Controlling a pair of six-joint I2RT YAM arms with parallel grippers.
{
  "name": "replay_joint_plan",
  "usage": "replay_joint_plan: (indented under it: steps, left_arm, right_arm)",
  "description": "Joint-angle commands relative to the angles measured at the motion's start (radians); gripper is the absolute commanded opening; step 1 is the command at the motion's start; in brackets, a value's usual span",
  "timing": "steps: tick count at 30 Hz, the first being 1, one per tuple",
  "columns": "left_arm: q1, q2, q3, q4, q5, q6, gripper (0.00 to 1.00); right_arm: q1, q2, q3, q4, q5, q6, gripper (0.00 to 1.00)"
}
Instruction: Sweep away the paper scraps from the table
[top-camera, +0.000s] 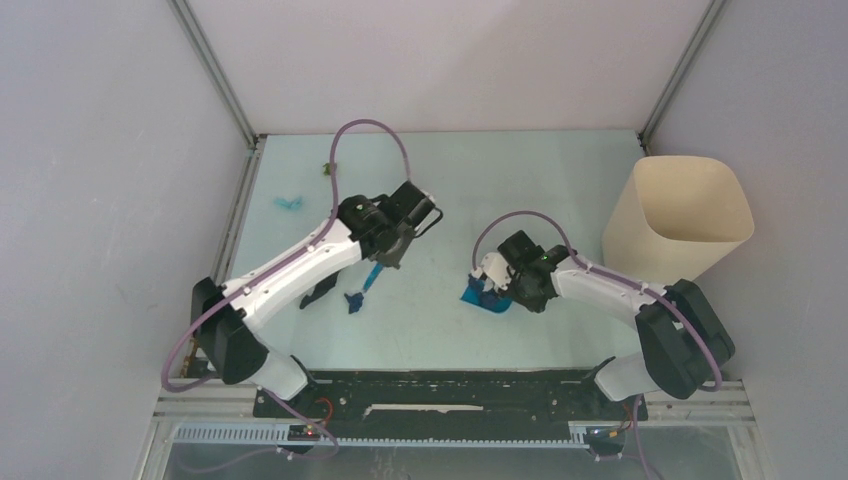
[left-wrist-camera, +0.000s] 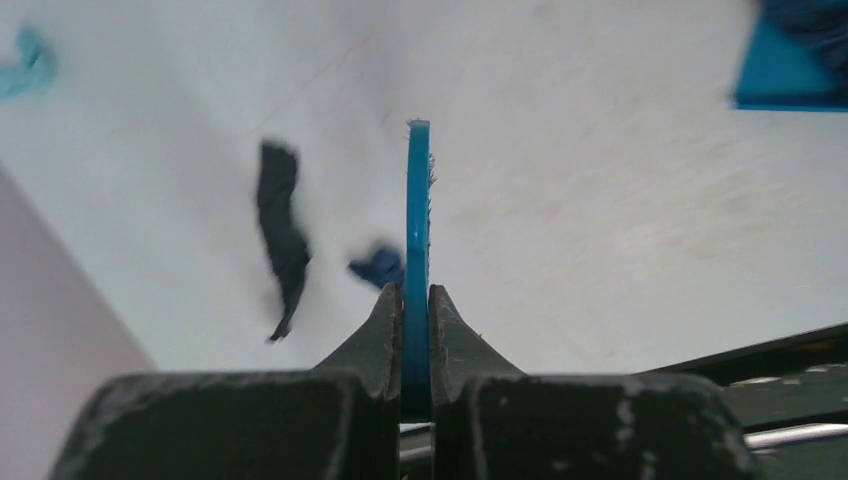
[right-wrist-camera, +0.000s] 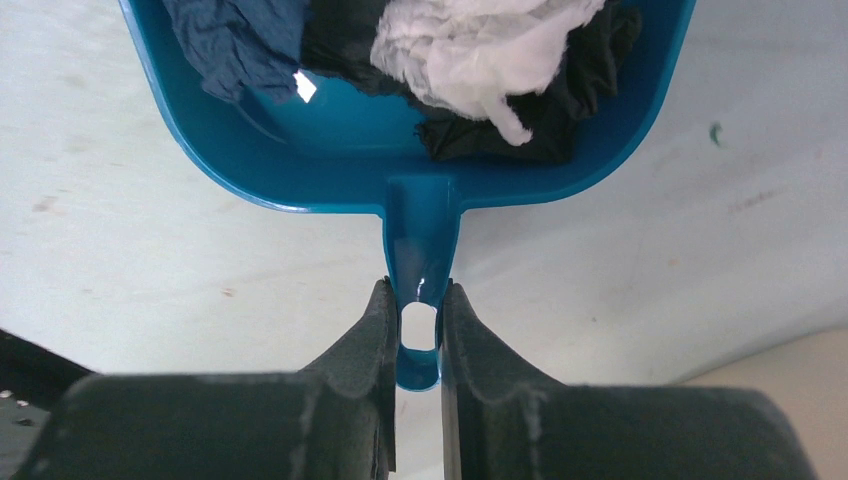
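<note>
Roughly half done: the right pincer (right-wrist-camera: 418, 300) clamps the dustpan (right-wrist-camera: 330, 150) holding several paper scraps (right-wrist-camera: 470, 45), while the left pincer (left-wrist-camera: 415, 300) grips the brush (left-wrist-camera: 417, 200) near a black strip (left-wrist-camera: 280, 235) and a blue wad (left-wrist-camera: 378, 265) unswept on the surface (left-wrist-camera: 620, 250).

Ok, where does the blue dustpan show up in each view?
Top external: dustpan right of centre, at the end of the right arm.
Left wrist: top right corner, beyond the brush.
Right wrist: top centre, handle toward the camera.
Shared landmark: the pale table beneath it in all three.
</note>
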Motion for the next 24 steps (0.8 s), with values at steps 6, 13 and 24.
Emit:
replay_joint_plan:
  steps: [6,13,24]
  left_arm:
    - [0.034,-0.108,-0.256,-0.076,-0.234,-0.111,0.00]
    - [0.070,-0.081,-0.357,-0.011,-0.287,-0.144,0.00]
    - [0.091,-0.023,-0.400,0.155,-0.087,-0.113,0.00]
  right_arm:
    - [0.206,0.065,0.076,-0.030,0.001,-0.018,0.12]
    - [0.330,0.161,0.192,-0.088,-0.044,-0.047,0.13]
    - [0.433,0.317,0.301,-0.128,-0.016,-0.037,0.11]
